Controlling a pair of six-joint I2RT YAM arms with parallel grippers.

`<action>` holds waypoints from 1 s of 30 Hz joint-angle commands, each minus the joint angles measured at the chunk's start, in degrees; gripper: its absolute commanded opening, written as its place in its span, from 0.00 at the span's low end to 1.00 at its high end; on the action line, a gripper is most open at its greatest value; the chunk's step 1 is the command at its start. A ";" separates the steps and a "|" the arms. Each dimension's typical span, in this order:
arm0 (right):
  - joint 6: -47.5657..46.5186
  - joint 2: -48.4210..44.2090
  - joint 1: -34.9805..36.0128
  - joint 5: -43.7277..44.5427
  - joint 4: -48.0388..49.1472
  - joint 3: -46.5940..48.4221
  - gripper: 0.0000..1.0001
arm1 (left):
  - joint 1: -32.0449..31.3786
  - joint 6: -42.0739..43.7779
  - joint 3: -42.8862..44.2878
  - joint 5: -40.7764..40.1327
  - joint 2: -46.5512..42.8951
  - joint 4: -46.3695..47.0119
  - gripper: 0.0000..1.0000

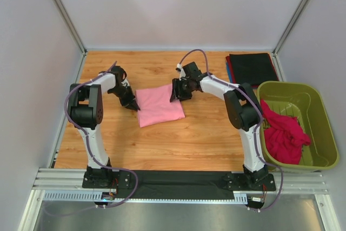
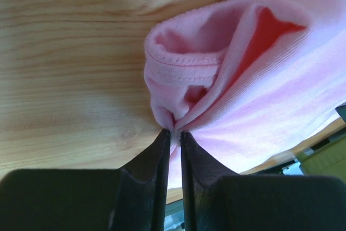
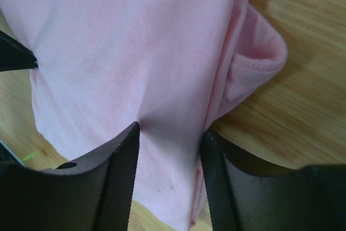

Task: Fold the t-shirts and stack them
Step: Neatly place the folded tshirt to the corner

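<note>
A wooden tabletop (image 1: pixel 178 144) fills the floor of a booth closed in by plain pale walls (image 1: pixel 178 4), with a metal rail (image 1: pixel 178 181) along its near edge where both arms are bolted. An olive-green tub (image 1: pixel 326 117) stands at the right edge of the tabletop, and a magenta-red t-shirt (image 1: pixel 284 136) lies crumpled inside it. The left arm (image 1: pixel 89 117) rises from its base and bends inward at the elbow; the right arm (image 1: pixel 243 112) mirrors it, reaching up and left, so both wrists tilt down toward the middle of the tabletop. There a light pink t-shirt (image 1: pixel 159 106) lies flat, folded to a rough rectangle, well apart from the tub. At the far right corner, behind the tub, sits a stack of folded t-shirts (image 1: pixel 251 67), black on top with red and blue edges showing at its left side. The left tool (image 1: pixel 135 107) meets the pink shirt's left edge, its jaws drawn nearly together and pinching a fold of the hemmed cloth. The right tool (image 1: pixel 174 97) bears on the shirt's upper right corner, jaws standing apart with pink cloth between them, not clamped.
</note>
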 commanded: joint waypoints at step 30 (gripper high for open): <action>-16.51 6.46 -13.76 33.18 -35.73 31.28 0.00 | -1.90 -2.90 2.38 -3.10 -11.38 -5.70 0.50</action>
